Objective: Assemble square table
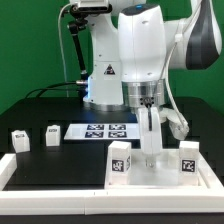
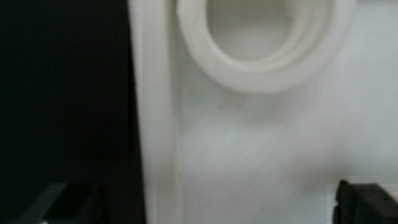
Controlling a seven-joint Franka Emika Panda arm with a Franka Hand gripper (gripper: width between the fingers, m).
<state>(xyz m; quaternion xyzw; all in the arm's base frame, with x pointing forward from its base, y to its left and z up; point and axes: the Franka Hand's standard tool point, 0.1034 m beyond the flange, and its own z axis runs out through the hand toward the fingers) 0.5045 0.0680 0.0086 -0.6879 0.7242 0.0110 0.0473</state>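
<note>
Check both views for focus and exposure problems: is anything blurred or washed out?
Exterior view: reasonably sharp, but the white tabletop is bright enough that its raised edges barely read, and the black table swallows shadows. Wrist view: too close, so the tabletop and its round socket are soft and nearly featureless; the dark fingertips are blurred too.

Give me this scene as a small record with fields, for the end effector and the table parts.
end effector: open, low over the tabletop
tabletop: flat on the table, round socket visible in wrist view
standing legs: two, upright on the tabletop
loose legs: two, on the table at the exterior view's left
marker board: beyond the tabletop in the exterior view
</note>
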